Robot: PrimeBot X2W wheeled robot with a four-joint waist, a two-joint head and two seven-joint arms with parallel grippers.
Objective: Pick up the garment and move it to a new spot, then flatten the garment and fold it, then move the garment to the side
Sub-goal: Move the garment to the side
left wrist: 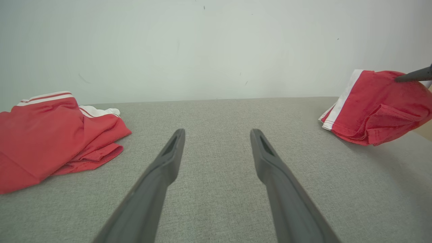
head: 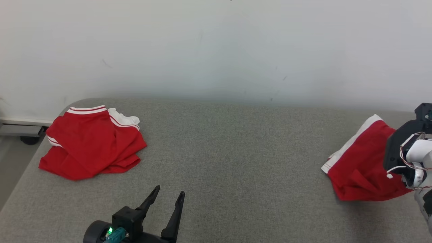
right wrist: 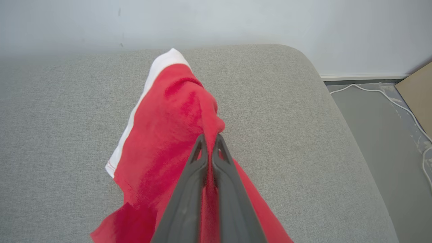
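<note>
Right gripper [right wrist: 209,138] reaches in over the pad's [head: 236,152] right edge, fingers pinched tight on a fold of the garment [head: 361,168], which hangs bunched just above that edge, while left gripper [head: 169,190] sits low at the near edge, fingers wide apart and empty, and a second garment [head: 91,145] lies heaped at the far left corner.

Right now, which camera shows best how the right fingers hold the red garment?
The right wrist view: up close, the right fingers are shut on a fold of the red garment. In the head view the arm covers the grip. The left wrist view catches one fingertip at its edge.
</note>
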